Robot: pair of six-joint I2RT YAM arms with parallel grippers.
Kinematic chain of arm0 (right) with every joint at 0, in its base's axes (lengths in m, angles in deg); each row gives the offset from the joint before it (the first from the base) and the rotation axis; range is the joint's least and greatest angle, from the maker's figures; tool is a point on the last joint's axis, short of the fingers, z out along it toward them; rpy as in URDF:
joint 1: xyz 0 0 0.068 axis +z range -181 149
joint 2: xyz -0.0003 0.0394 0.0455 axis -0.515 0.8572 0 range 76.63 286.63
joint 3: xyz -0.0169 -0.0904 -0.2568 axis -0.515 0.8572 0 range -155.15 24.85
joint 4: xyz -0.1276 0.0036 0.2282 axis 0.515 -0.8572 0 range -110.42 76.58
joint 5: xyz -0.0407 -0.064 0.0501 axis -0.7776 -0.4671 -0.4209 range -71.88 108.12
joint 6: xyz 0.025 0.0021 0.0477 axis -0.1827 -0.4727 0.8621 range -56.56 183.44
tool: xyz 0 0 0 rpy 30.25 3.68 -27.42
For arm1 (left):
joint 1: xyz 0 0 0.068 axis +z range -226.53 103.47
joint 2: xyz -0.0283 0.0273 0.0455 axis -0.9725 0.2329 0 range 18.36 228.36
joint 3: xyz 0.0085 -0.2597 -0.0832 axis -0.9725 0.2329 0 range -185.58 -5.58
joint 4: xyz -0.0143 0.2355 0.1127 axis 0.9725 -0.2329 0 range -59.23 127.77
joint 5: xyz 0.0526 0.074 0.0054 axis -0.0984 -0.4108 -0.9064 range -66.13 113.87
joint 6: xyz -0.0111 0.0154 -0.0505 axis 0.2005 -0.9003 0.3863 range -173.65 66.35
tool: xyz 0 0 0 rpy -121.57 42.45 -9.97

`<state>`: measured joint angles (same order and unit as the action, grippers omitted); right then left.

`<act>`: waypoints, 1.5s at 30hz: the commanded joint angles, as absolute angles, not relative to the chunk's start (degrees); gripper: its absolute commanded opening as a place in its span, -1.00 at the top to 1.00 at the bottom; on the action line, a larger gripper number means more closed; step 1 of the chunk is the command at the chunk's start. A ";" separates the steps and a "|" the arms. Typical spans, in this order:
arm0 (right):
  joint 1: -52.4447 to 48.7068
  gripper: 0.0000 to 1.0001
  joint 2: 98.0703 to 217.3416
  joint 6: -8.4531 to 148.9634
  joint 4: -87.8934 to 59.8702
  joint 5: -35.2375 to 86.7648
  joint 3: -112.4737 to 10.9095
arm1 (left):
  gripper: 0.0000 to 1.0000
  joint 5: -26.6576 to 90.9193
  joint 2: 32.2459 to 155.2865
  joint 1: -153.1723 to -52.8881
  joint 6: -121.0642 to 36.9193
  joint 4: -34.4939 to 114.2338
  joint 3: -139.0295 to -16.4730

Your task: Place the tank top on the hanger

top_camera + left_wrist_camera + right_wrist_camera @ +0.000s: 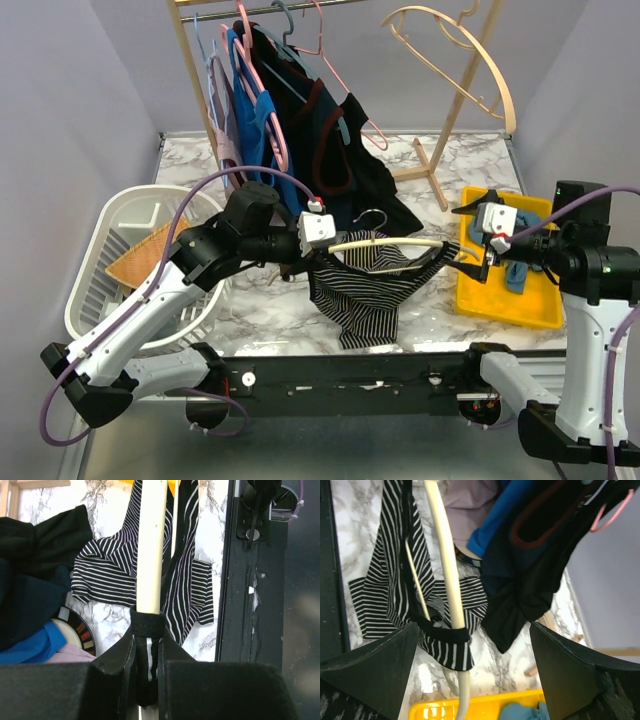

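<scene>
The left hand [147,650] is clamping down on one end of the cream wooden hanger [390,242], pinching a black strap [148,622] of the tank top [360,295] against the wood. The right hand [473,627] is standing with its fingers wide apart around the hanger's other end, gripping nothing. There the second strap [445,632] is looping over the arch, a little short of the tip.

The hanger is being held up over the marble bench [270,310], its long axis running left to right between the two hands, roughly level, with the metal hook [372,215] pointing toward the far side, where the clothes rack [195,80] stands. The striped body is hanging beneath the arch and sagging toward the near edge. Whether its hem is touching the bench I cannot tell.

As I judge it, the dressing is nearly done and the job now is seating it. The right strap is looking loose, so it wants nudging inward toward the hook before anything tilts. The left hand should be keeping the hanger level meanwhile, and when it lets go it should open straight off the wood, so the pinched strap is not being dragged off the end.
</scene>
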<state>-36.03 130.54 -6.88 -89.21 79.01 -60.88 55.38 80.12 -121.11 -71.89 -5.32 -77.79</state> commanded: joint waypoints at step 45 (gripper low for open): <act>-52.58 0.99 122.66 18.71 -81.44 72.43 -41.50 | -0.97 28.88 60.55 -120.21 -63.06 9.55 -61.49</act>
